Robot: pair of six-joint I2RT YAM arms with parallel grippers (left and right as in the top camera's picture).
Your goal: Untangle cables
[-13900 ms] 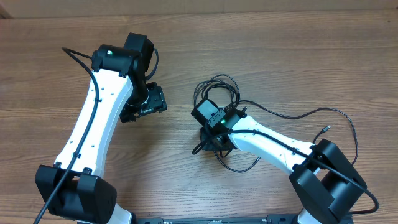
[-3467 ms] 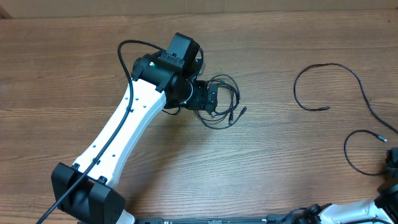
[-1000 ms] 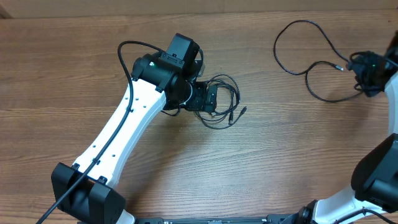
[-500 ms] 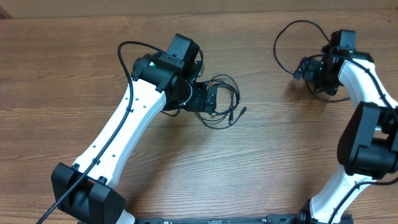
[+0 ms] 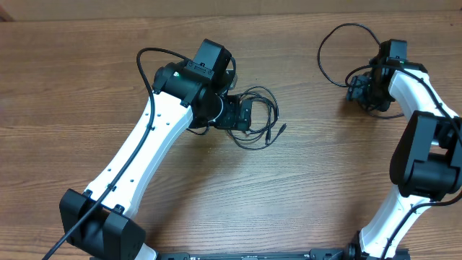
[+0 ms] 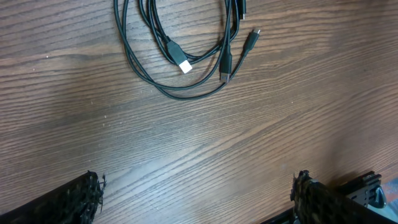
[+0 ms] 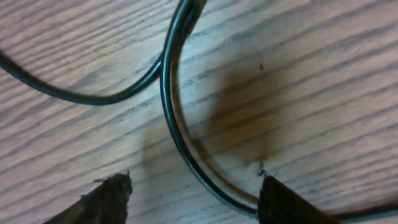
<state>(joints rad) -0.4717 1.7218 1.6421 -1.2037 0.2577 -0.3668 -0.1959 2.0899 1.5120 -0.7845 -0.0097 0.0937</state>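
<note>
A bundle (image 5: 260,115) of thin black cables lies on the wooden table (image 5: 303,195), a little toward 12 o'clock from its centre, its loops overlapping and crossing one another. From the left wrist the bundle (image 6: 180,56) shows as glossy cords in nested arcs. One ends in a white-tipped plug (image 6: 185,65), another in a slim dark plug (image 6: 253,35).

A single cable (image 5: 332,47) lies well apart from it, toward 2 o'clock on the table, spread in an open loop. Seen from the right wrist, this cable (image 7: 169,106) curves across the wood, with a second strand running off toward 9 o'clock.

The left gripper (image 5: 242,115) sits at the bundle's 9 o'clock edge. Its jaws are spread wide over bare wood, and the cords lie at its 3 o'clock, untouched (image 6: 196,202).

The right gripper (image 5: 359,85) is at the loop's 4 o'clock end. Its fingers (image 7: 106,199) stand apart, and the cord passes between them unpinched.
</note>
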